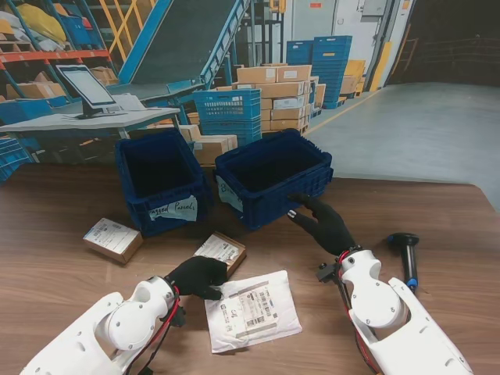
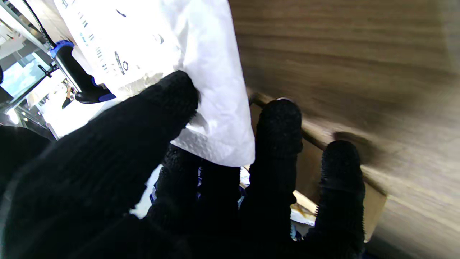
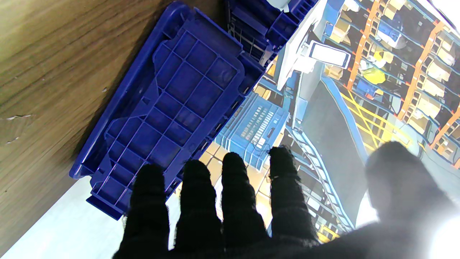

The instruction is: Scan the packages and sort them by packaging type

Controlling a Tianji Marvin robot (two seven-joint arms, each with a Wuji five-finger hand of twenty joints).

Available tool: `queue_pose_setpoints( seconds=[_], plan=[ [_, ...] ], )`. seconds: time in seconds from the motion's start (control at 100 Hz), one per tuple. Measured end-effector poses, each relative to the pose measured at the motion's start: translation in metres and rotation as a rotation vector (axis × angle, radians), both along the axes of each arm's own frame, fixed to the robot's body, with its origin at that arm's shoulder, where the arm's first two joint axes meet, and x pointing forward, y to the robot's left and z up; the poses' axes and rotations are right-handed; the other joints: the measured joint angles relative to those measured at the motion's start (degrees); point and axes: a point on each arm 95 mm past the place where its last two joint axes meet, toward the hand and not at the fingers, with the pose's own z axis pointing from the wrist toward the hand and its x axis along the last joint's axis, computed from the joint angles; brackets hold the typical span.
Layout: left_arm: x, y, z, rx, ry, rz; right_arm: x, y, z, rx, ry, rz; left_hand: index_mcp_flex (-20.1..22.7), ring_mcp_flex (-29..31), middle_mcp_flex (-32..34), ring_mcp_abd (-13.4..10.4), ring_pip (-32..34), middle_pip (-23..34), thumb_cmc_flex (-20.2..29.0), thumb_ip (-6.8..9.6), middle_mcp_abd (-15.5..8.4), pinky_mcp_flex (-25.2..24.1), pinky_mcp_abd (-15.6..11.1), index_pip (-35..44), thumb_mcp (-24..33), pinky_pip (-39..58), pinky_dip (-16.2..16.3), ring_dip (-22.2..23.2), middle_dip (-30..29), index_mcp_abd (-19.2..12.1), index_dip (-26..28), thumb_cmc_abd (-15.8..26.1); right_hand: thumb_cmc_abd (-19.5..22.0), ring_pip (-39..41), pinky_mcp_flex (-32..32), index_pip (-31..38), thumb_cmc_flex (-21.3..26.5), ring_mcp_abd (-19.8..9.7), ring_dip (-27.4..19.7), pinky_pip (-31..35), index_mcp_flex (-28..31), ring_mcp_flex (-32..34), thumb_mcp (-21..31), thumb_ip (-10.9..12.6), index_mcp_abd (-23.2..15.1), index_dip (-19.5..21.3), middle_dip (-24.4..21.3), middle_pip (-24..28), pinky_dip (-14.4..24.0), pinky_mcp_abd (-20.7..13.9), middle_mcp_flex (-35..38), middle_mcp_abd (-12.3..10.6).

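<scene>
White poly mailer (image 1: 252, 309) flat on table (image 1: 62, 289), near edge. Left hand (image 1: 198, 276) pinches its corner, thumb on top; fingers hide box (image 1: 221, 251) edge. Right hand (image 1: 324, 224) splayed, holding nothing, at right blue bin (image 1: 273, 176) wall. Scanner (image 1: 407, 258) far right, partly cut off by arm.

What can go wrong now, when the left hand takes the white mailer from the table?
1. The left hand pinches only a corner of the white mailer; the limp bag may slip out when lifted.
2. The small box lies right beside those fingers and may get pushed or dragged.
3. The right hand, open near the right bin, is away from the scanner, so scanning may be late.
</scene>
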Motion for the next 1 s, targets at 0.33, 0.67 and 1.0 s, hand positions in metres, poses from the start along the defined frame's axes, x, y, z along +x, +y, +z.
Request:
queue_pose_setpoints(
  seconds=[0.33,0.67,1.0],
  plan=[
    [0.012,-0.001,-0.001,0.007,-0.034,0.071,0.000,0.001,0.000,-0.001,0.000,0.007,-2.34,-3.66,-1.72,0.00,-2.57,-1.72,0.00,0.02,-0.12,-0.46,-0.19,-0.71,-3.12,-1.73,-1.64,-1.17,-0.97,-0.03,-2.00,2.52,0.00,-0.02,0.00,0.00,0.00,0.00,0.00,-0.01,0.00,-0.01,-0.04,0.00,0.00,0.00,0.00,0.00,0.01,0.00,0.00,0.00],
    [0.010,0.002,0.007,0.028,-0.020,0.084,0.000,0.002,0.000,0.002,0.001,0.014,-6.23,-7.16,-7.37,0.00,-6.23,-4.67,-1.26,0.07,0.38,-2.37,-0.58,-9.03,-4.31,-2.63,-1.81,-1.42,-1.02,-0.02,-15.66,3.67,0.01,-0.03,-0.01,0.00,0.00,0.00,0.00,-0.01,0.00,-0.01,-0.05,0.00,0.00,0.00,0.00,0.00,0.01,0.00,-0.01,0.00],
    [0.009,0.006,0.020,0.087,-0.078,0.116,0.000,0.002,0.000,0.000,0.005,0.018,-9.76,-15.10,-17.90,0.01,-9.17,-1.14,-7.23,0.15,1.80,-5.45,-1.29,-19.95,-3.26,-6.10,-3.20,-1.59,-11.35,4.08,-16.44,8.43,0.01,-0.05,-0.01,0.00,0.00,0.00,0.00,-0.03,0.00,-0.26,-0.06,0.00,0.00,0.00,0.00,0.00,0.02,0.00,-0.04,0.00]
  ],
)
